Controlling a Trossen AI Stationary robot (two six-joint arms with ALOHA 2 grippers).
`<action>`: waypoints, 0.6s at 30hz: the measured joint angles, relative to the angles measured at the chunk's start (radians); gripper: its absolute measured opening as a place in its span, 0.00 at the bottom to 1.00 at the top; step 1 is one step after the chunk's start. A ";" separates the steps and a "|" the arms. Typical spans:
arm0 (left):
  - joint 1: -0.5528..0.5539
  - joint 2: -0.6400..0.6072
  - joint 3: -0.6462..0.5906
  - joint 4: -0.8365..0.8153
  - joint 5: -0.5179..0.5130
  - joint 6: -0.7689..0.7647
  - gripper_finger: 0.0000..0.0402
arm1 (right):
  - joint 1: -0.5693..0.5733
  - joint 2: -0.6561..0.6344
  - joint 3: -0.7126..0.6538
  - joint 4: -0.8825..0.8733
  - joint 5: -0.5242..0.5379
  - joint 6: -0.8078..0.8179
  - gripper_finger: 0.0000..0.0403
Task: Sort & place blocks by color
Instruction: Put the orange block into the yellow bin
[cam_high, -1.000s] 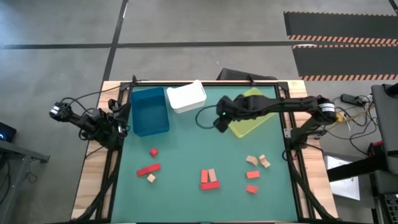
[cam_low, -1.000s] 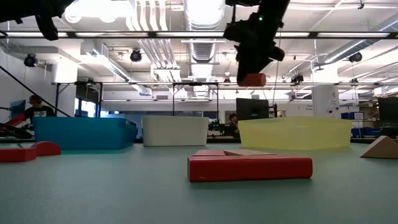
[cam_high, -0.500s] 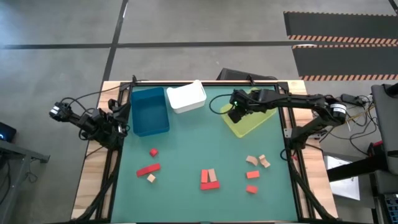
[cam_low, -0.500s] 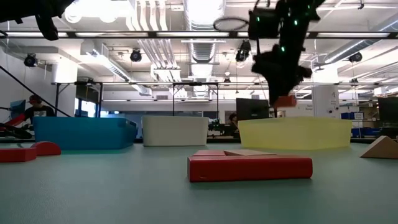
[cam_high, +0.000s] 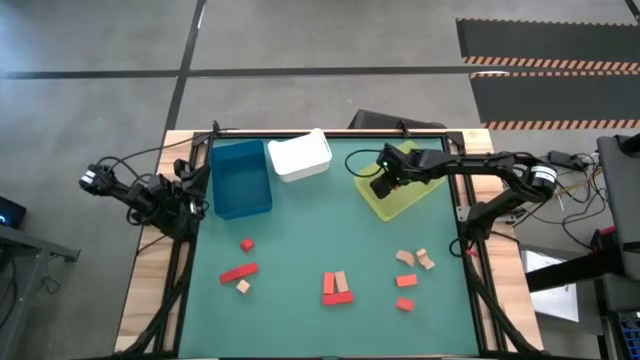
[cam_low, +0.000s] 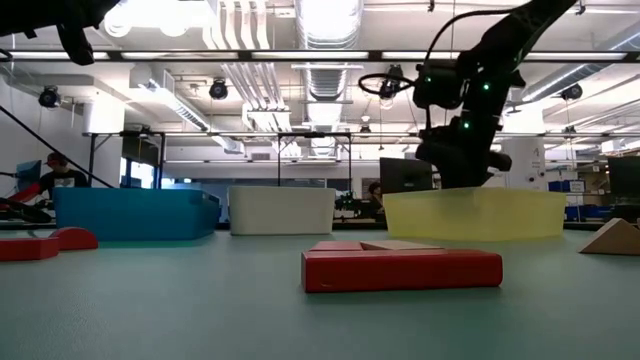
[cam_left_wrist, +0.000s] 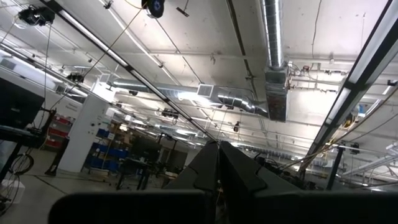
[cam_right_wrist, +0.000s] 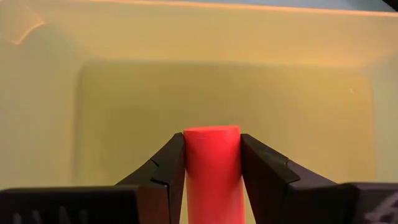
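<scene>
We see the right pincer (cam_right_wrist: 212, 171) lowered inside the yellow-green bin (cam_high: 412, 193), clamped on a red block (cam_right_wrist: 212, 163), probably cylindrical, while the left pincer (cam_left_wrist: 218, 180), fingers together, waits off the green tabletop's (cam_high: 320, 235) left edge.

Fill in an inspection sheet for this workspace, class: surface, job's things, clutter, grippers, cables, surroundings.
Surface: green table mat, wooden edges.
Job's things: red and tan blocks scattered along the near half; blue bin, white bin and yellow bin at the far side.
Clutter: nothing seen.
Grippers: right gripper holds a red block over the yellow bin's floor; left gripper parked off the table's left edge, fingers unclear.
Cables: black cable looping by the right arm.
Surroundings: concrete floor, striped hazard mat.
</scene>
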 joint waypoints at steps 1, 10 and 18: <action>0.000 0.000 0.000 0.000 0.000 0.000 0.00 | 0.000 0.000 -0.003 0.008 0.001 -0.001 0.29; 0.000 0.000 0.000 0.000 0.000 0.000 0.00 | 0.001 0.001 -0.037 0.084 0.001 -0.011 0.30; 0.000 0.000 0.000 0.000 -0.001 0.000 0.00 | 0.001 0.001 -0.044 0.089 0.001 -0.011 0.30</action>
